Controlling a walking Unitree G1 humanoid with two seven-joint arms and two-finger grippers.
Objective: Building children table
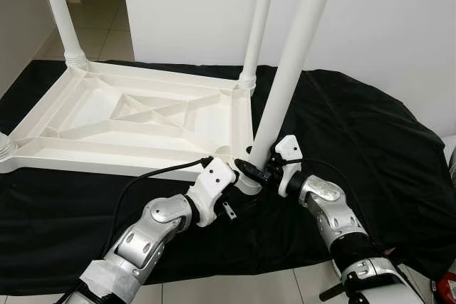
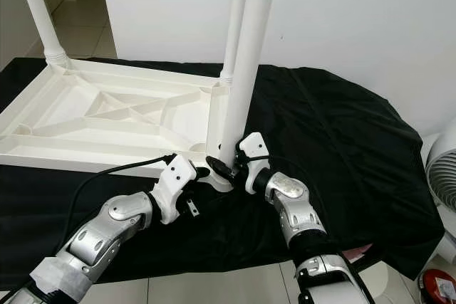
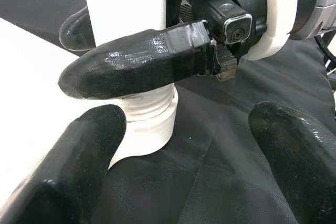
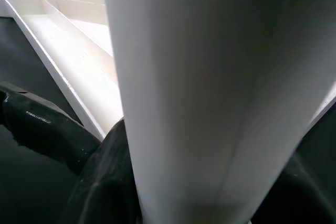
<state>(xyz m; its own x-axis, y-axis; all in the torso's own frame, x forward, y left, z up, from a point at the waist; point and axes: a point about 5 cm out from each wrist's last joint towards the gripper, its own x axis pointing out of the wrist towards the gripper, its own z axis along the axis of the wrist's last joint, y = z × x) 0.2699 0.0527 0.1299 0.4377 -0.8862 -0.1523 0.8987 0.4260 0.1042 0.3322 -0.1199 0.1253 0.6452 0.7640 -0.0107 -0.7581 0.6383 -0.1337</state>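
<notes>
The white plastic children's table (image 1: pixel 135 115) lies upside down on a black cloth (image 1: pixel 370 147) spread over a raised work table, filling the left and centre of the head views, its ribbed underside facing up. Four white legs stand up from its corners: one at the upper left (image 1: pixel 60 12), one at the far right corner (image 1: pixel 258 26), one at the near left corner, and the near right leg (image 1: pixel 296 55), which rises slightly tilted from the corner socket at the lower centre of the frame.

The right gripper (image 1: pixel 258 169) reaches in from the lower right and clasps the base of that near right leg, its fingers (image 3: pixel 131 61) wrapped on either side of the tube just above the ribbed collar. In the right wrist view the leg (image 4: pixel 210 93) takes up most of the picture, pressed between the dark fingers at the bottom.

The left gripper (image 3: pixel 189 161) comes in from the lower left, right beside the same corner. Its fingers (image 3: pixel 79 166) are spread wide and hold nothing, one near the table's edge and collar, the other over the black cloth. A black cable (image 1: pixel 153 174) runs along the left arm across the cloth.

A tiled floor (image 1: pixel 100 26) shows at the upper left, and a white wall (image 1: pixel 385 19) stands behind the table.
</notes>
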